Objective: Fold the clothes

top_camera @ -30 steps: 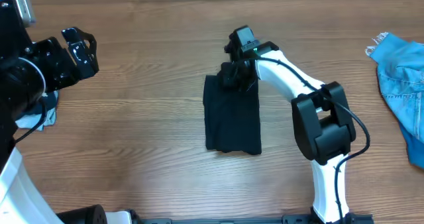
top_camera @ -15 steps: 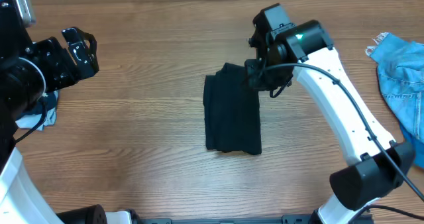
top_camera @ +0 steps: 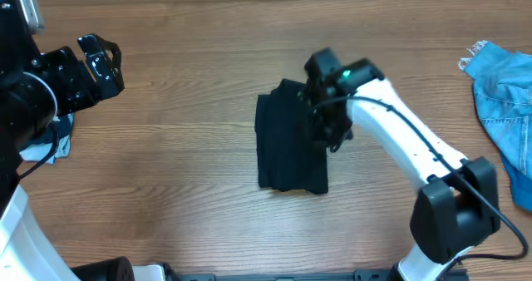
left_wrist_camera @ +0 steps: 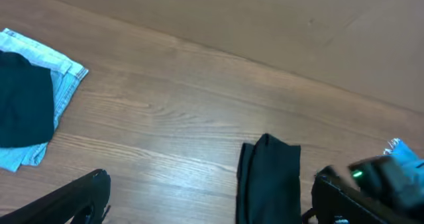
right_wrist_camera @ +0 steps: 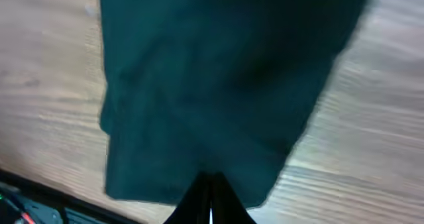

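Observation:
The clothes (top_camera: 287, 148) are a plain black garment folded into a narrow upright rectangle at the middle of the wooden table. They also show in the left wrist view (left_wrist_camera: 268, 177) and fill the right wrist view (right_wrist_camera: 212, 85). My right gripper (top_camera: 326, 125) hovers over the garment's right half. Its fingers (right_wrist_camera: 211, 184) are pressed together with nothing between them, and the black cloth lies beneath them. My left gripper (top_camera: 100, 61) stays at the far left, well away from the garment, its jaws wide open and empty (left_wrist_camera: 209, 207).
A bright blue denim garment (top_camera: 503, 90) lies at the right edge and shows as a corner in the left wrist view (left_wrist_camera: 404, 151). A pale light-blue denim piece (left_wrist_camera: 63, 78) with a dark cloth (left_wrist_camera: 23, 101) on it lies at the far left (top_camera: 41, 148).
My right arm swung from the garment's top edge out to the upper right, then came back over its right half. The garment kept its shape. The left arm stayed still.

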Tool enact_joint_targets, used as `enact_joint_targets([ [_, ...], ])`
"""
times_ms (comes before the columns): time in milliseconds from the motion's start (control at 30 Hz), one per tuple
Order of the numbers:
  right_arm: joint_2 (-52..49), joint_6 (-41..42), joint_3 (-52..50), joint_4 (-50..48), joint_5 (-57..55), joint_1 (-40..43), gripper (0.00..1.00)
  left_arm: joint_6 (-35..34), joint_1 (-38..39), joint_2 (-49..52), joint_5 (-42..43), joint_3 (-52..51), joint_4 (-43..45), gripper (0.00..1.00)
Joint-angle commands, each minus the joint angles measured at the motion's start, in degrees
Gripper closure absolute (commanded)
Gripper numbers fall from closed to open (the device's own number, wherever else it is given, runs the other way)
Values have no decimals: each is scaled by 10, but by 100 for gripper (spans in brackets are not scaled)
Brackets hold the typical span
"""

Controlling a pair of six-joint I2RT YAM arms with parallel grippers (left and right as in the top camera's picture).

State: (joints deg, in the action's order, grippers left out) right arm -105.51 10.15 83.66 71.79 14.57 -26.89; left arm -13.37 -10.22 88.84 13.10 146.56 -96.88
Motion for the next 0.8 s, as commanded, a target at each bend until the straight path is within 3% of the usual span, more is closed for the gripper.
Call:
enact_joint_targets([
  [0, 0, -21, -85, -43, 88, -41, 96, 7, 2, 0, 5, 2, 1, 0],
  [267, 0, -31, -131, -62, 100, -167, 96, 7, 2, 0, 5, 2, 1, 0],
  [433, 47, -31, -89, -56, 95, -171, 96, 7, 2, 0, 5, 2, 1, 0],
  [567, 115, -8, -24, -60, 10, -162, 96, 7, 2, 0, 5, 2, 1, 0],
  [767, 104, 25, -30, -115, -51, -128, 96, 7, 2, 0, 5, 2, 1, 0],
])
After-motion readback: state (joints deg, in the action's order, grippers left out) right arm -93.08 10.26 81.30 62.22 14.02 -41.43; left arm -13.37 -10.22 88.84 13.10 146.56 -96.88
